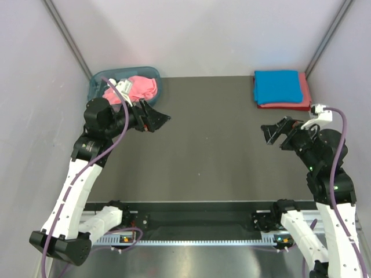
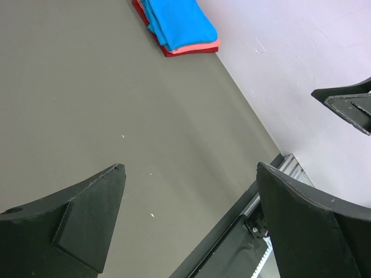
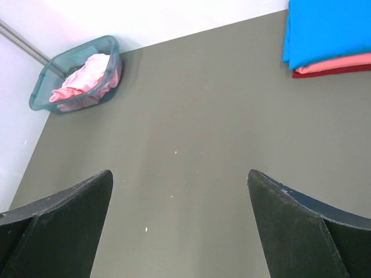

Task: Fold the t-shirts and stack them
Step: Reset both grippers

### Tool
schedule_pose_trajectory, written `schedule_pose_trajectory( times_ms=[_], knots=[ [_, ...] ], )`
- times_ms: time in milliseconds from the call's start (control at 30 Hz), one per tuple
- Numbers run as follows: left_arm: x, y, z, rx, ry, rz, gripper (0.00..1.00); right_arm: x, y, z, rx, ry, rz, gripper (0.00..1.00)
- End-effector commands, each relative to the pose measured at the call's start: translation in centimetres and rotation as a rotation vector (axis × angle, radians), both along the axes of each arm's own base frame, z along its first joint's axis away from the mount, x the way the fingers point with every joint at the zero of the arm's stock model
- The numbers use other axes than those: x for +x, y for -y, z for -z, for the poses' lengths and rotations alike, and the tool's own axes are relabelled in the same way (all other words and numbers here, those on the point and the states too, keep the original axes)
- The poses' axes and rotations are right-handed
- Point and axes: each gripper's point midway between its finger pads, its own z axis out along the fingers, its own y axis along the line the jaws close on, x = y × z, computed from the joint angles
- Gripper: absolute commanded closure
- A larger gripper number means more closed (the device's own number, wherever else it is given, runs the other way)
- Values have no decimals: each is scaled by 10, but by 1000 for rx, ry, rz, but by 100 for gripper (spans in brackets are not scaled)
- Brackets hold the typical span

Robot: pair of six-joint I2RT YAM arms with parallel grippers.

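A soft, bright blue cloth t-shirt (image 1: 277, 87), folded into a flat rectangle, lay on top of a stack in the far right corner of the dark grey matte bench (image 1: 214, 156). Under it a coral-red cloth t-shirt (image 1: 290, 106) showed only as a narrow border. In the wrist views that border split into a salmon strip over a darker red one, and whether these were one garment or two could not be made out.

In the far left corner stood a translucent blue-grey plastic basket (image 1: 94, 87) with rounded corners, holding a crumpled pink cloth t-shirt (image 1: 142, 87). The black-and-white left arm (image 1: 101, 119) crossed the basket's near rim in the overhead view and hid part of it.

The left tool (image 2: 190, 171) hung above the bench just in front of the basket, its two black wedge-shaped fingers (image 2: 87, 214) spread wide with nothing between them. The right tool (image 3: 179, 176) hovered near the stack, likewise spread to the full and gripping nothing. Its fingers looked rough-surfaced and were cut off by the lower edge of the wrist view.

Small pale specks dotted the bench. Pale walls (image 1: 203, 35) closed it in on three sides.
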Motion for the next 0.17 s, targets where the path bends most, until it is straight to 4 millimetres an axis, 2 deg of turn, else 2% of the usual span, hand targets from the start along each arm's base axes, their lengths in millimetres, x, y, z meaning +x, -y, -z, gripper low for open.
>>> schedule_pose_trajectory(
  times_ms=[0,133],
  knots=[
    [-4,-2,-13,-4,60,-1,1,-6,5,-23,-1,63,24,0],
    [-3,-2,-13,-5,59,0,1,-8,6,-25,1,75,28,0]
  ],
)
